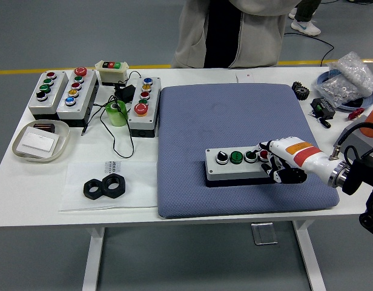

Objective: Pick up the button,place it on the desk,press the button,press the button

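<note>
You had the button box on the pad, toward the middle of its near half, with the right hand on the box's right end. Left of the pad stood three more boxes; two nuts lay nearer you.

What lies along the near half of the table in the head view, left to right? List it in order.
White tray → two black hex nuts → blue pad → button box → right hand, lying on the box's right end.
</note>
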Robot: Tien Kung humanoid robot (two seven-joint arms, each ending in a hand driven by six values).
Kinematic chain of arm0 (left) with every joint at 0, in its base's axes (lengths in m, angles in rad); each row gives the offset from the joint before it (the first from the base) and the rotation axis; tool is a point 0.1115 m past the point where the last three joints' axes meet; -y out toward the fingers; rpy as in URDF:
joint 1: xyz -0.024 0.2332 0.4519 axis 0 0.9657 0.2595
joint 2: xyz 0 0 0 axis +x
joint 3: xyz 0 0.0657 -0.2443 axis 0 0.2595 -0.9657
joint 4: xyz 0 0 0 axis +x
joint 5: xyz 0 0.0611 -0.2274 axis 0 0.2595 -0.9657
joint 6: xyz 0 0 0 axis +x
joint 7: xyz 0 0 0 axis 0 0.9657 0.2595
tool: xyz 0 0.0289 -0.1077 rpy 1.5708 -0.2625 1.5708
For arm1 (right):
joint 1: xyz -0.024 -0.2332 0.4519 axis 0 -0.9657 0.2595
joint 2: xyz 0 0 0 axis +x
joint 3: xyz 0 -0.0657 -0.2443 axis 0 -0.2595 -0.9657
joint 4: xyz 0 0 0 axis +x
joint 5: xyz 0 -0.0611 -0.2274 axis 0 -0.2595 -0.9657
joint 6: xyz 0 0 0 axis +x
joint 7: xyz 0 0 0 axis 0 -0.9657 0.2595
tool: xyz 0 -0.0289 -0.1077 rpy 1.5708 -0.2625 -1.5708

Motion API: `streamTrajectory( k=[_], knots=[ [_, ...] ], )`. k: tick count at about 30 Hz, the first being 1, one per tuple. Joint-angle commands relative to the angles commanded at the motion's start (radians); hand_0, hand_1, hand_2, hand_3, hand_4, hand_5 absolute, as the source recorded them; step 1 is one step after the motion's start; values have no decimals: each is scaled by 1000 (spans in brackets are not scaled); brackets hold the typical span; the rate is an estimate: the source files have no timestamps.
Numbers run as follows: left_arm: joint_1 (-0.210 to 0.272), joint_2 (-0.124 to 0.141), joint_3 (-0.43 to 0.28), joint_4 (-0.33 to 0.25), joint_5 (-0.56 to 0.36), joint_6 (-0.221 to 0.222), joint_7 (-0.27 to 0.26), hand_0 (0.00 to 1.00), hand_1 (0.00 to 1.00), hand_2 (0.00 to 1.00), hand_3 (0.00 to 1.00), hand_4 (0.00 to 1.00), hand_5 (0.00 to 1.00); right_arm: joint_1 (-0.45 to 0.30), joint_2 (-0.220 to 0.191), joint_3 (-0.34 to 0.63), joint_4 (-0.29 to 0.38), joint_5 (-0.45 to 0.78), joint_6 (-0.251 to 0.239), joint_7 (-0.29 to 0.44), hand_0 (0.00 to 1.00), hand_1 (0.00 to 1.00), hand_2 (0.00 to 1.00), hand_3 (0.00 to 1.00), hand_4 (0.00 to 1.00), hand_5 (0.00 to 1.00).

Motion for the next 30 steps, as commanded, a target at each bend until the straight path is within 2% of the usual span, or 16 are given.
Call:
streamTrajectory(
  k=[7,8,13,14,19,20,25,26,30],
  knots=[
    [0,1,1,0,0,0,0,759,826,861,825,629,998,-11,-14,63,46,2,-37,5,345,106,219,688,512,2],
    [1,0,1,0,0,0,0,757,827,861,824,629,998,-14,-16,76,51,6,-50,4,409,177,304,744,601,2],
    [0,1,2,0,-1,-1,-1,757,827,861,824,629,998,-34,-20,122,51,124,-120,-4,409,177,304,744,601,2],
    [-1,1,2,0,-2,-1,-1,757,826,860,824,629,998,-39,-21,132,50,168,-133,-1,634,577,644,895,590,2],
    [-1,1,3,0,-2,-1,-1,757,826,860,824,629,998,-57,-21,175,40,367,-170,32,634,577,644,895,590,2],
    [-1,1,3,0,-2,-1,-1,757,826,860,824,629,998,-58,-21,180,39,413,-172,37,829,762,835,918,620,97],
    [-1,1,2,0,-2,-1,-1,757,826,860,824,629,998,-75,-19,216,31,627,-177,57,829,762,835,918,620,97],
    [-1,1,2,0,-2,-1,-1,758,826,861,824,628,998,-81,-17,232,26,673,-180,61,872,805,869,910,615,123],
    [0,1,1,0,1,-1,0,758,826,861,824,628,998,-96,-13,265,8,835,-180,68,872,805,869,910,615,123]
  ],
)
